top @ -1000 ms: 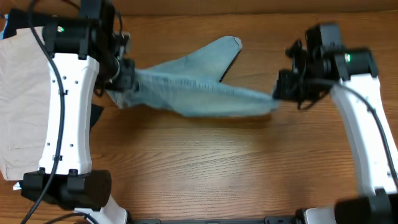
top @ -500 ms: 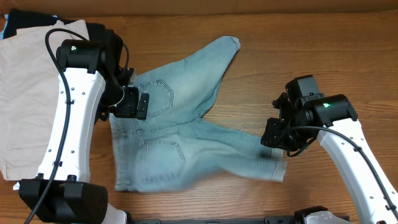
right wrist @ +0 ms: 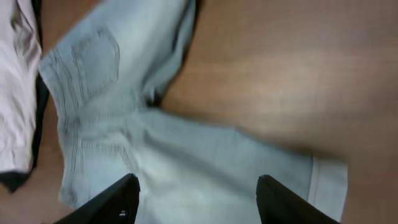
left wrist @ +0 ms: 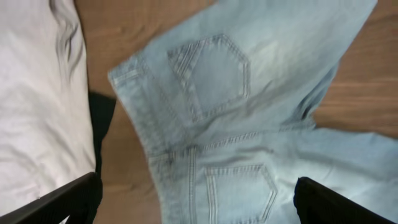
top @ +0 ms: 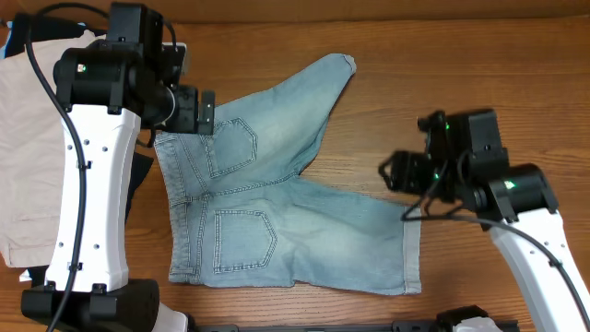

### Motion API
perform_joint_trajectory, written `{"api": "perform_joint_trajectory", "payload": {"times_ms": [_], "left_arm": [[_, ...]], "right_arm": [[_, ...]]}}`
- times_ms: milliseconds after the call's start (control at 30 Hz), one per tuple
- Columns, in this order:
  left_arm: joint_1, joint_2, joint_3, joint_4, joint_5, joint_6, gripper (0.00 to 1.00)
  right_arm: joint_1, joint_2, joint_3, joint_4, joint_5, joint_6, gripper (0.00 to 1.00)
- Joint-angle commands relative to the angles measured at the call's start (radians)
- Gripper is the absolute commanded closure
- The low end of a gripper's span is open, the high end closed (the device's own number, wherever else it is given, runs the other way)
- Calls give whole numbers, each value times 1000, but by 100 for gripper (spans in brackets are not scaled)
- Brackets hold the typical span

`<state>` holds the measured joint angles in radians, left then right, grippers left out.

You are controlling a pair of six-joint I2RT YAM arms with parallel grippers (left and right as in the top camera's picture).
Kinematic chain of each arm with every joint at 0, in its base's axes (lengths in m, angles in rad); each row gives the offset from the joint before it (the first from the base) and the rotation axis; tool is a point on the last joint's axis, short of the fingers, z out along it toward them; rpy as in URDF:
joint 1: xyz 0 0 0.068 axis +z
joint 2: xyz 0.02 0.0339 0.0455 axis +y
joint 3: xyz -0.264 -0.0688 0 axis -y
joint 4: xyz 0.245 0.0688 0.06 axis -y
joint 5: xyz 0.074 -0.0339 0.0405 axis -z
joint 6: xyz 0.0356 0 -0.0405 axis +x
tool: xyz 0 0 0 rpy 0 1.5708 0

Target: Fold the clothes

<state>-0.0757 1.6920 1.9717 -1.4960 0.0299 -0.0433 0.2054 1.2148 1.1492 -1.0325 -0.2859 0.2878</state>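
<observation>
Overhead: the denim shorts [top: 277, 203] lie flat on the table [top: 442, 74], pockets up, waistband below the left gripper [top: 189, 109], one leg's hem beside the right gripper [top: 406, 173]. Left wrist: its fingers [left wrist: 62, 202] stand wide, empty, above the waistband, nearest the fold edge. Right wrist: its fingers [right wrist: 118, 202] are parted, holding nothing, the leg running crosswise beneath

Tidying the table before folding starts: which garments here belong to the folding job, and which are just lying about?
For the job:
- light blue denim shorts, spread flat

Lying about:
- beige shorts, at the left edge
- black garment, beside the beige shorts
</observation>
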Motion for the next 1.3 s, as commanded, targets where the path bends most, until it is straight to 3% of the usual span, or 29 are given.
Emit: {"api": "perform_joint_trajectory", "payload": {"times_ms": [0, 400, 733, 1033, 1267], "left_arm": [[10, -18, 15, 51, 45, 29, 0], [10, -2, -8, 126, 37, 34, 0], [10, 54, -8, 124, 37, 37, 0], [10, 100, -8, 109, 37, 45, 0], [10, 103, -8, 108, 37, 49, 0]], "right_arm": [[5, 113, -5, 132, 55, 9, 36], [5, 634, 22, 580, -44, 47, 44], [71, 775, 39, 867, -86, 206, 44], [157, 891, 164, 907, -51, 212, 45], [151, 901, 177, 868, 16, 202, 58]]}}
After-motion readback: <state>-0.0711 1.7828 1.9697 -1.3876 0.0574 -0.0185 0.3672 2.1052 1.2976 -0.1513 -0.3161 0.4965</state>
